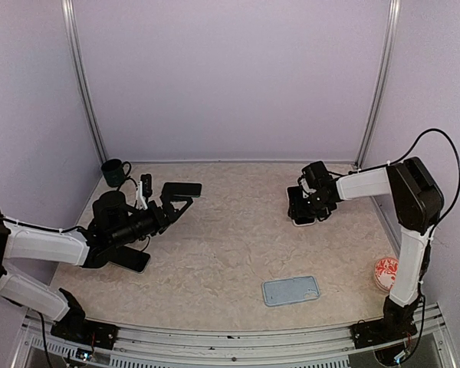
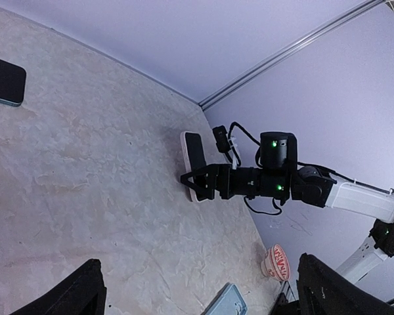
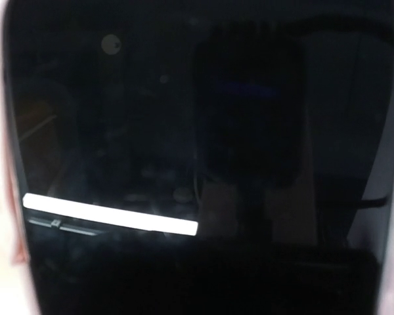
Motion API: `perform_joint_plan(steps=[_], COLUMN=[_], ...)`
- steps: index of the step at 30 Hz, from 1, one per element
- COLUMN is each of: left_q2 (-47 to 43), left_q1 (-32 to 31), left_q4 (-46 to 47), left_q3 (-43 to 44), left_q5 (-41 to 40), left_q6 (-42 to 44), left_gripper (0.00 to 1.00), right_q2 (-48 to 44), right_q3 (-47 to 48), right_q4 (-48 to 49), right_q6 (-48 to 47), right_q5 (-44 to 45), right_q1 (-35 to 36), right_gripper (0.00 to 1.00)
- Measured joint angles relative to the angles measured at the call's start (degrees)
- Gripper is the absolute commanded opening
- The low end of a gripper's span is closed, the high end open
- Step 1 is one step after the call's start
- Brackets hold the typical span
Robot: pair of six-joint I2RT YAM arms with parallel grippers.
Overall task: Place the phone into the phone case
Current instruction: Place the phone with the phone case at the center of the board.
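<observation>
Only the phone's (image 3: 197, 164) dark glass fills the right wrist view — all else hidden.

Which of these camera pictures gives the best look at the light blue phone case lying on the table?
The top external view: the light blue phone case lies flat, fully visible near the front edge. The left wrist view catches only its corner at the bottom; the right wrist view misses it.

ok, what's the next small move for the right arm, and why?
Probably lift the phone slightly off the table, ready to carry it to the case. The right pincer already clasps the phone, which stands on edge, and the case lies flat and apart from it, nearer the arm bases.
</observation>
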Motion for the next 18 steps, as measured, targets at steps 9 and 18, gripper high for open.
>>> perform_joint_plan(steps=[9,18], left_q2=[0.5,1.5], left_q1=[-0.2,-0.3], left_q4=[0.8,1.6], left_q3=[-0.2,-0.3], left_q5=[0.0,0.0], left_q6=[-0.3,-0.5], left_gripper=[0.99,0.99], right_q2=[0.9,1.0], right_q3=[1.2,1.1], right_q4=[0.3,1.0], right_q6=[-0.2,-0.4], right_q5=[-3.8,-5.3], right_q1=[-3.4,-4.6], right_gripper=[0.65,0.64])
